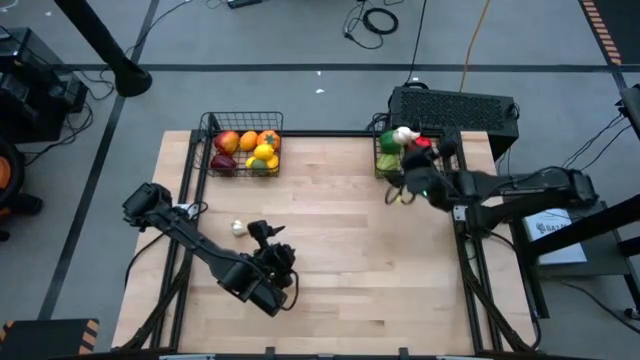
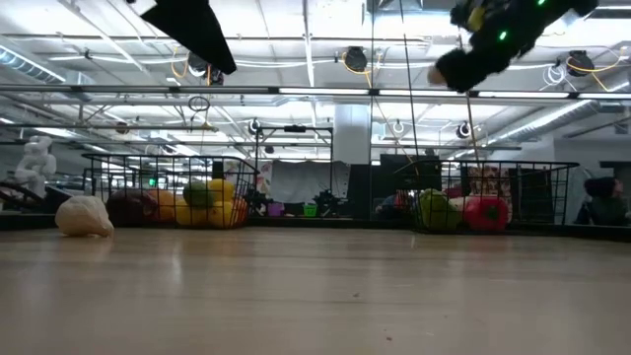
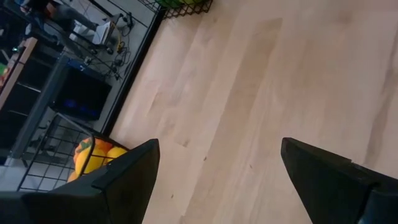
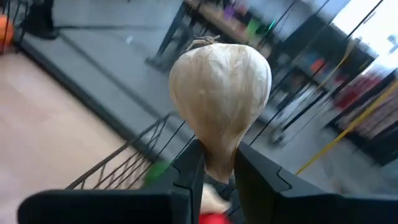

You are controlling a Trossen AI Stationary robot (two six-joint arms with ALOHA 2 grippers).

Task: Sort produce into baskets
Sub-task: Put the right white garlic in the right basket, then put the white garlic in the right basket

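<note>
Right now the right gripper (image 4: 214,163) is pinching a white garlic bulb (image 4: 220,93) by its narrow end between its jaws, holding it above the right basket (image 1: 385,165) at the far right corner of the tabletop (image 1: 350,250). That basket is already carrying green and red pieces, among them a red pepper (image 2: 485,212). The left basket (image 1: 240,125) at the far left is holding apples, citrus and other rounded fruit.

Judging by this, the step in hand is dropping the bulb among the vegetables. To do it well, the right gripper should be centring over the open middle of the basket, not the rim, and lowering before letting go, since a bulb gripped by its tip is likely swinging or rolling on release and could bounce off the pieces below.

A second garlic bulb (image 1: 238,228) is lying on the tabletop near the left side, just beside the left gripper (image 3: 217,174), whose jaws are spread wide and empty over bare wood. It probably needs collecting next.
</note>
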